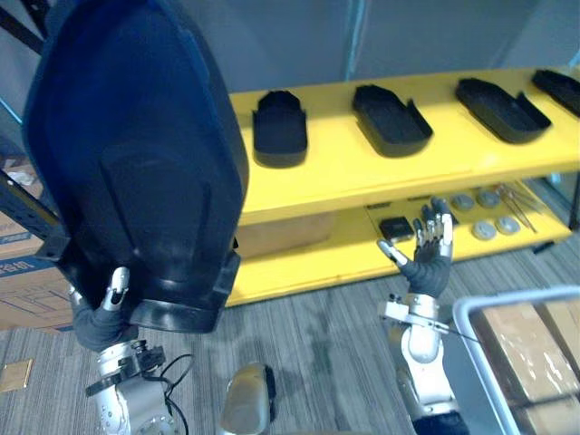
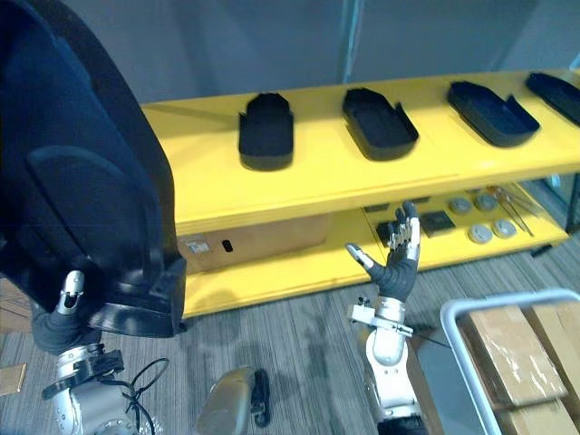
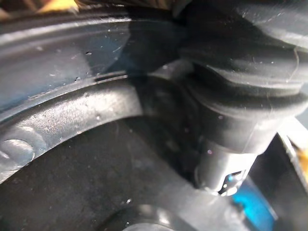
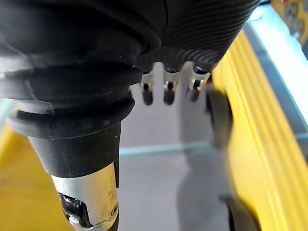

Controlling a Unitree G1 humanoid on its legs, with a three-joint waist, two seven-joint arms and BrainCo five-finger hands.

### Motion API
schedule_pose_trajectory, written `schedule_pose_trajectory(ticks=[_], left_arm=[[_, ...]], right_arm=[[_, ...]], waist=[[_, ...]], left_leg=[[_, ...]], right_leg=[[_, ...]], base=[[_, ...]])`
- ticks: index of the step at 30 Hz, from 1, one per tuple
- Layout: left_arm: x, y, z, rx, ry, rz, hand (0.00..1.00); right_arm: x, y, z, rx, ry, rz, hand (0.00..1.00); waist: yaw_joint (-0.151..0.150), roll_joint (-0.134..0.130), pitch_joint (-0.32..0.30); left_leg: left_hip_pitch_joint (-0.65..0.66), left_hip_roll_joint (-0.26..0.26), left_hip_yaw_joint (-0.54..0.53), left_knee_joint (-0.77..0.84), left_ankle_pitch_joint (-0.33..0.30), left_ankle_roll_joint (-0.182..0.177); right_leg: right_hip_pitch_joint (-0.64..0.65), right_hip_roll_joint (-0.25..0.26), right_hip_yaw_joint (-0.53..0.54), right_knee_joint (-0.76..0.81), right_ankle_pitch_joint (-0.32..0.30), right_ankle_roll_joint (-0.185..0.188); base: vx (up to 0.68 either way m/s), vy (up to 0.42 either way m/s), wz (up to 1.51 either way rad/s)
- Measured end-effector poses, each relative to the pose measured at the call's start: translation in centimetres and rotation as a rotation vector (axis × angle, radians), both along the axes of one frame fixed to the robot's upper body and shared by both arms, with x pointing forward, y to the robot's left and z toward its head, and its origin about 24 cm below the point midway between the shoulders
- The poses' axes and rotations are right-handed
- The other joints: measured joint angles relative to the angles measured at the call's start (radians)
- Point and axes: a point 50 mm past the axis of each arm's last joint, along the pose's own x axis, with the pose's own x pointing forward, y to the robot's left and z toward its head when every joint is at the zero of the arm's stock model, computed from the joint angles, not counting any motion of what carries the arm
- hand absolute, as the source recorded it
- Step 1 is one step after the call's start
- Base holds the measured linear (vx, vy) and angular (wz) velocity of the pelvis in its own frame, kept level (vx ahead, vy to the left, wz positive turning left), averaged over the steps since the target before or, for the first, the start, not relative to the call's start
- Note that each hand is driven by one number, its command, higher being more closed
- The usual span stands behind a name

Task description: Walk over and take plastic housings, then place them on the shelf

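Nearest, lower L: left robot hand [image 1: 100, 319] clamped on bottom rim of big dark plastic housing [image 1: 136, 154], held upright. To the R: right robot hand [image 1: 430, 258] raised, fingers straight, empty. Beyond: yellow shelf [image 1: 344, 170], four more housings [image 1: 279, 127] in row on top level, apart.

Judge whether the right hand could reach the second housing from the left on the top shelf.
Not from here: the shelf is still too far away. The right hand is open and empty in front of the shelf, and nothing stands between it and that housing. The large housing in the left hand is well aside.
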Motion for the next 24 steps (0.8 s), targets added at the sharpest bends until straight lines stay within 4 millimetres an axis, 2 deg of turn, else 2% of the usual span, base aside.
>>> schedule_pose_trajectory(ticks=[1,2,3,4,6,7,8,9,12,14,17,18,19,21,22,24], left_arm=[[0.2,-0.1,0.3,0.003,-0.011,-0.005,1.0],[0.4,-0.2,0.4,0.004,-0.02,-0.013,1.0],[0.6,-0.2,0.6,0.006,-0.03,-0.014,1.0],[1.3,-0.5,1.1,-0.001,-0.062,-0.027,1.0],[2.4,-1.0,1.1,-0.022,-0.072,-0.042,1.0],[3.0,-1.1,0.9,-0.037,-0.059,-0.044,1.0],[3.2,-1.3,0.5,-0.054,-0.037,-0.041,1.0],[3.2,-1.4,0.2,-0.066,-0.024,-0.042,1.0],[2.0,-1.4,-1.5,-0.106,0.056,-0.013,1.0],[1.5,-1.6,-2.0,-0.126,0.075,-0.005,1.0],[1.2,-1.7,-1.9,-0.116,0.065,-0.019,1.0],[1.2,-1.9,-1.7,-0.11,0.046,-0.037,1.0],[1.3,-2.2,-1.5,-0.108,0.028,-0.063,1.0],[1.4,-2.8,-1.2,-0.104,0.008,-0.099,1.0],[1.4,-3.1,-1.1,-0.108,0.001,-0.11,1.0],[1.5,-3.1,-1.1,-0.112,-0.001,-0.111,1.0]], right_arm=[[0.1,0.0,0.3,-0.033,-0.013,0.008,0.0],[0.0,-0.2,0.4,-0.051,-0.021,0.005,0.0],[0.0,-0.4,0.6,-0.057,-0.03,0.002,0.0],[-0.1,-1.5,1.4,-0.08,-0.066,-0.018,0.0],[-0.4,-3.0,2.4,-0.108,-0.106,-0.052,0.0],[-0.5,-4.1,2.8,-0.114,-0.124,-0.068,0.0],[-0.6,-4.6,3.0,-0.117,-0.133,-0.074,0.0],[-0.6,-4.9,3.0,-0.121,-0.134,-0.073,0.0],[-0.5,-5.0,3.3,-0.151,-0.137,-0.043,0.0],[-0.5,-5.1,3.3,-0.16,-0.135,-0.044,0.0],[-0.6,-5.4,3.3,-0.152,-0.131,-0.067,0.0],[-0.8,-5.8,3.2,-0.145,-0.127,-0.091,0.0],[-1.0,-6.2,3.1,-0.137,-0.122,-0.12,0.0],[-1.3,-6.7,3.0,-0.129,-0.113,-0.165,0.0],[-1.4,-6.9,2.9,-0.131,-0.105,-0.188,0.0],[-1.5,-6.8,3.1,-0.12,-0.117,-0.193,0.0]], waist=[[-0.007,0.001,0.001],[-0.015,0.011,0.002],[-0.021,0.01,-0.002],[-0.045,0.011,-0.015],[-0.063,0.015,-0.017],[-0.073,0.017,-0.016],[-0.09,0.012,-0.02],[-0.096,0.022,-0.021],[-0.065,0.07,-0.05],[-0.053,0.083,-0.058],[-0.059,0.09,-0.064],[-0.067,0.089,-0.065],[-0.074,0.089,-0.064],[-0.081,0.09,-0.065],[-0.079,0.088,-0.064],[-0.081,0.063,-0.059]], left_leg=[[0.056,-0.007,-0.027,-0.069,0.033,0.005],[0.095,-0.009,-0.041,-0.119,0.072,0.0],[0.118,-0.016,-0.055,-0.143,0.083,-0.003],[0.139,-0.029,-0.102,-0.185,0.102,-0.009],[0.148,-0.037,-0.154,-0.187,0.105,-0.012],[0.156,-0.048,-0.183,-0.184,0.105,-0.013],[0.157,-0.065,-0.207,-0.167,0.097,-0.025],[0.157,-0.063,-0.211,-0.155,0.087,-0.037],[0.166,-0.025,-0.227,-0.156,0.067,-0.066],[0.196,-0.017,-0.229,-0.177,0.068,-0.068],[0.213,-0.016,-0.217,-0.213,0.075,-0.078],[0.211,-0.017,-0.156,-0.233,0.094,-0.082],[0.213,-0.024,-0.08,-0.26,0.121,-0.072],[0.216,-0.036,-0.022,-0.29,0.147,-0.056],[0.222,-0.051,-0.035,-0.299,0.163,-0.059],[0.185,-0.083,-0.043,-0.251,0.176,-0.09]], right_leg=[[-0.039,0.057,0.024,0.001,-0.057,0.004],[-0.051,0.104,0.033,-0.052,-0.085,-0.003],[-0.059,0.136,0.042,-0.108,-0.099,-0.009],[-0.083,0.205,0.067,-0.266,-0.116,-0.015],[-0.115,0.258,0.129,-0.379,-0.112,-0.016],[-0.128,0.273,0.174,-0.453,-0.085,-0.018],[-0.123,0.269,0.179,-0.512,0.043,-0.026],[-0.106,0.273,0.165,-0.516,0.045,-0.01],[-0.049,0.316,0.144,-0.593,0.054,-0.023],[-0.004,0.328,0.133,-0.623,0.054,-0.023],[0.036,0.327,0.089,-0.653,0.054,-0.024],[0.048,0.316,0.058,-0.663,0.053,-0.026],[0.059,0.3,0.024,-0.667,0.052,-0.026],[0.071,0.283,-0.007,-0.666,0.051,-0.028],[0.076,0.271,-0.016,-0.665,0.049,-0.031],[0.081,0.223,-0.009,-0.669,0.048,-0.032]], base=[[0.28,0.073,0.5],[0.29,0.063,0.53],[0.29,0.028,0.85],[0.28,-0.019,1.02],[0.27,-0.051,1.04],[0.25,-0.099,1.07],[0.24,-0.122,1.07],[0.29,-0.193,0.74],[0.21,-0.157,0.17],[0.19,-0.133,0.23],[0.11,-0.045,0.46],[0.05,0.024,0.84],[0.04,0.042,0.9],[0.02,0.08,0.81],[0.02,0.114,0.67],[-0.01,0.125,0.39]])
